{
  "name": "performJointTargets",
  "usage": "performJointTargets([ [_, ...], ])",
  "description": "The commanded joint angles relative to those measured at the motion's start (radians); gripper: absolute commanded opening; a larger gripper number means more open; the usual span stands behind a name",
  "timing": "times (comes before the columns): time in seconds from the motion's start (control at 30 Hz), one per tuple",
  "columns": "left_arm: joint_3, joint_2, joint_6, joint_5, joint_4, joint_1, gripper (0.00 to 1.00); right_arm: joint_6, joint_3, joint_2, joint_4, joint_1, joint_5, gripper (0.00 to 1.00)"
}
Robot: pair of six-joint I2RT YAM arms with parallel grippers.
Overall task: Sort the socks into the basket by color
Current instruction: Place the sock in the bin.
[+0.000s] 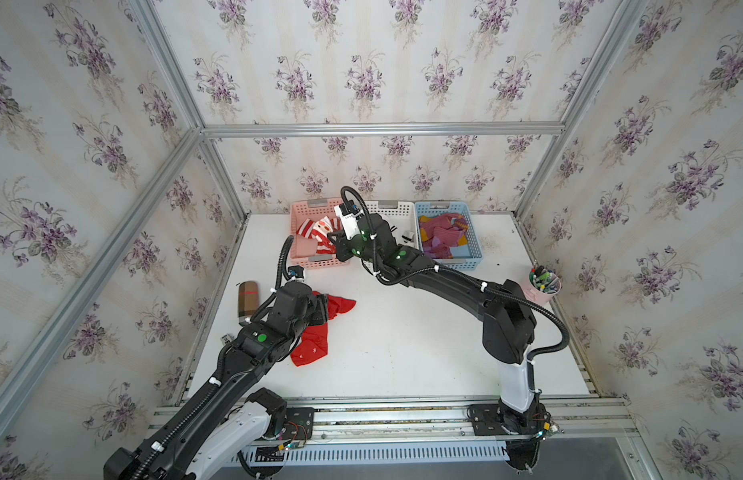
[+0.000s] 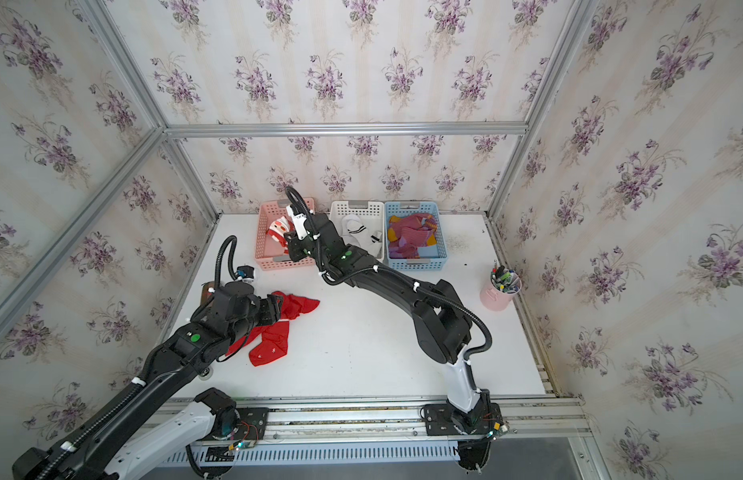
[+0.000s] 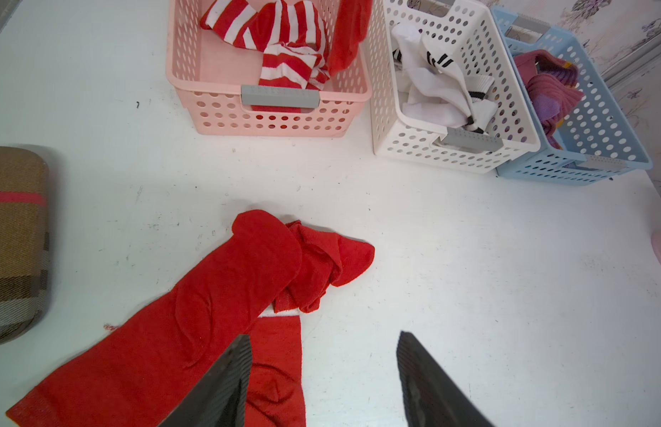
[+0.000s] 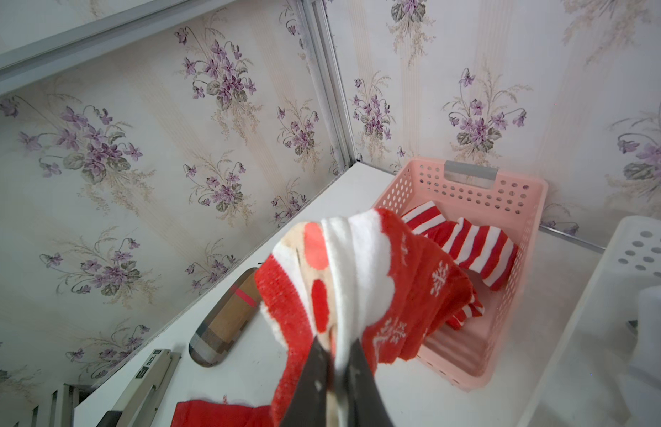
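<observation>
Santa-face sock (image 4: pixel 358 281) red, white; snowflake-patterned

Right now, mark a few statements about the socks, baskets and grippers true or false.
1. The right gripper is shut on the Santa-face sock. True.
2. The left gripper grips a red sock. False: its jaws stand open by the red socks on the table.
3. The white basket is empty. False: it holds white socks with black bands.
4. Striped socks lie in the pink basket. True.
5. The maroon socks lie in the blue basket. True.
</observation>
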Motion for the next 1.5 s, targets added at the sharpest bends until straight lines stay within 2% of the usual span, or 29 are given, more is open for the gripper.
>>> performJointTargets([
  [0.0, 0.005, -0.009, 0.0, -0.011, -0.008, 0.0, 0.65, -0.01, 0.065, 0.048, -0.034, -0.007, -0.006, 0.1],
  [0.5, 0.005, -0.035, -0.004, 0.009, -0.043, 0.0, 0.65, -0.032, 0.338, 0.345, -0.054, -0.022, 0.086, 0.14],
  [0.7, 0.005, -0.031, -0.006, 0.01, -0.044, 0.0, 0.65, -0.027, 0.435, 0.436, -0.097, -0.03, 0.066, 0.17],
  [0.9, 0.008, -0.029, -0.008, 0.014, -0.047, 0.0, 0.65, 0.0, 0.435, 0.458, -0.073, -0.039, 0.032, 0.22],
  [1.07, 0.01, -0.031, -0.006, 0.012, -0.052, 0.0, 0.65, 0.003, 0.441, 0.461, -0.067, -0.041, 0.026, 0.39],
  [1.13, 0.01, -0.032, -0.006, 0.013, -0.055, 0.0, 0.65, 0.006, 0.442, 0.461, -0.071, -0.043, 0.032, 0.42],
  [1.47, 0.001, -0.034, -0.011, 0.012, -0.05, 0.0, 0.66, 0.006, 0.383, 0.396, -0.088, -0.054, 0.04, 0.42],
])
